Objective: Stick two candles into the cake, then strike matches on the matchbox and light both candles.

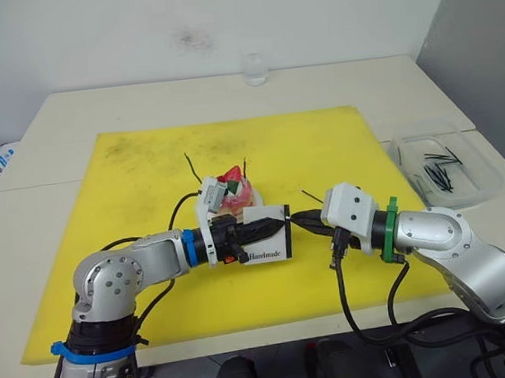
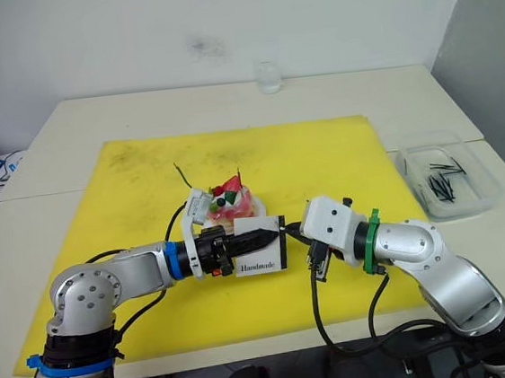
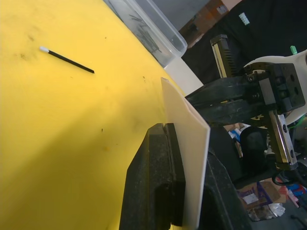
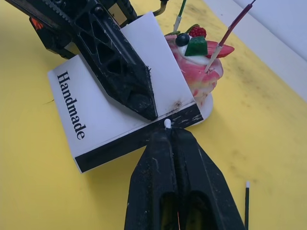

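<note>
While both candles already stand in the cake (image 4: 199,72), the green candle (image 4: 180,10) and the red candle (image 4: 230,32) rising unlit from its pink top, we judge the step in hand to be the striking of a match. We note the left gripper (image 4: 144,103) closed on the matchbox (image 4: 100,115), holding it upright just in front of the cake over the yellow mat (image 1: 141,164), with the black strip (image 4: 139,139) turned toward the right arm. We find the right gripper (image 4: 168,139) pinched shut on a match (image 4: 167,124), of which little but the white head shows, resting on or just at the strip. A spare match (image 4: 247,201) lies on the mat near the right gripper, and more lie in the clear tray (image 1: 449,168) on the table (image 1: 404,83) at the right, well apart from the cake. We see no flame. In our judgement the next move calls for a firm, quick drag of the head along the strip, the box held steady, then a carry of the lit match to each wick. We flag a risk: the thin match may slip or snap.
</note>
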`<control>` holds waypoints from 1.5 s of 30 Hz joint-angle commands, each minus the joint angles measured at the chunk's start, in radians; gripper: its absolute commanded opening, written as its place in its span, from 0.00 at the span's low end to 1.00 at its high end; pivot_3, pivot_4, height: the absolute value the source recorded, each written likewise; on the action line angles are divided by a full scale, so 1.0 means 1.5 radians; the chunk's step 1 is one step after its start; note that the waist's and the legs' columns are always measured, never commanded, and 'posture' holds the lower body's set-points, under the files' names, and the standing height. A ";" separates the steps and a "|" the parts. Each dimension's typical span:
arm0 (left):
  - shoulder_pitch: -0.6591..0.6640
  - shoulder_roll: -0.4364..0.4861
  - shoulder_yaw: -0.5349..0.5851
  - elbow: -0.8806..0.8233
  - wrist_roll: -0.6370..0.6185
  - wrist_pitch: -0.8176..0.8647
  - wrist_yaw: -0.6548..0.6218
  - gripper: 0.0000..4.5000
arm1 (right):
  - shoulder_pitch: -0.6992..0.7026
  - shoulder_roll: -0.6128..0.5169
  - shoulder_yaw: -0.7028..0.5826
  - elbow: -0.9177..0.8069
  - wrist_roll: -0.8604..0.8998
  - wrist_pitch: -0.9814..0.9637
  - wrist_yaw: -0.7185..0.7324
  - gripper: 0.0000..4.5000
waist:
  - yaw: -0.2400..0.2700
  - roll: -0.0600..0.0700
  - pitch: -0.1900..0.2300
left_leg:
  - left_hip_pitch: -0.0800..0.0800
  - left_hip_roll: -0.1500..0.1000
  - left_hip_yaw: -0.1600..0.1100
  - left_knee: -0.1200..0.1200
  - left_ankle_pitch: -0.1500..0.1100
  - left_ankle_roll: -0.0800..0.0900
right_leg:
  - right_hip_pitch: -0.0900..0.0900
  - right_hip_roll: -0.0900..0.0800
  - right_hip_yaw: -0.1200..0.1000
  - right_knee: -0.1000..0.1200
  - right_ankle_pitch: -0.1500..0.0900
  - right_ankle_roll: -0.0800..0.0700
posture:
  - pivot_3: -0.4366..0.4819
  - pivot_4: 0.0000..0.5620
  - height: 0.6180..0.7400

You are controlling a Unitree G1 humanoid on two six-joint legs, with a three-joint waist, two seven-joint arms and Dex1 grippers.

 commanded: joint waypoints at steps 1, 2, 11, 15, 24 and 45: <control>-0.001 0.003 -0.014 -0.049 0.018 -0.032 -0.035 0.00 | -0.002 -0.005 0.011 -0.012 -0.006 0.002 0.005 0.01 | 0.000 0.000 0.000 | 0.000 0.000 0.000 0.000 0.000 0.000 | 0.000 0.000 0.000 0.000 0.000 0.000 | 0.48 0.27 1.00; 0.001 0.006 -0.022 -0.057 0.024 -0.035 -0.043 0.00 | -0.004 0.000 0.013 -0.009 -0.010 0.000 -0.001 0.01 | 0.000 0.000 0.000 | 0.000 0.000 0.000 0.000 0.000 0.000 | 0.000 0.000 0.000 0.000 0.000 0.000 | 0.48 0.27 1.00; 0.086 0.076 -0.027 -0.119 0.063 -0.049 -0.092 0.00 | -0.097 0.043 -0.120 0.064 -0.103 -0.062 -0.138 0.01 | 0.002 0.001 0.000 | 0.000 0.000 0.001 0.000 0.000 0.000 | 0.000 -0.001 0.001 0.000 0.000 0.000 | 0.48 0.27 1.00; 0.103 0.076 -0.015 -0.123 0.065 -0.056 -0.080 0.00 | -0.090 0.057 -0.124 0.027 -0.066 -0.024 -0.122 0.01 | 0.003 0.001 0.000 | 0.000 0.000 0.001 0.000 0.000 0.000 | 0.000 0.000 0.001 0.000 0.000 0.000 | 0.48 0.27 1.00; 0.074 0.033 0.006 -0.103 0.062 -0.069 -0.041 0.00 | -0.069 0.022 -0.062 -0.041 0.002 0.025 -0.021 0.01 | 0.002 0.001 0.000 | 0.000 0.000 0.001 0.000 0.000 0.000 | 0.000 0.000 0.001 0.000 0.000 0.000 | 0.48 0.27 1.00; 0.036 0.022 -0.010 -0.076 0.078 -0.068 -0.052 0.00 | -0.011 -0.042 0.017 -0.044 -0.029 -0.005 0.023 0.01 | 0.002 0.000 0.000 | 0.000 0.000 0.000 0.000 0.000 0.000 | 0.000 0.000 0.000 0.000 0.000 0.000 | 0.48 0.27 1.00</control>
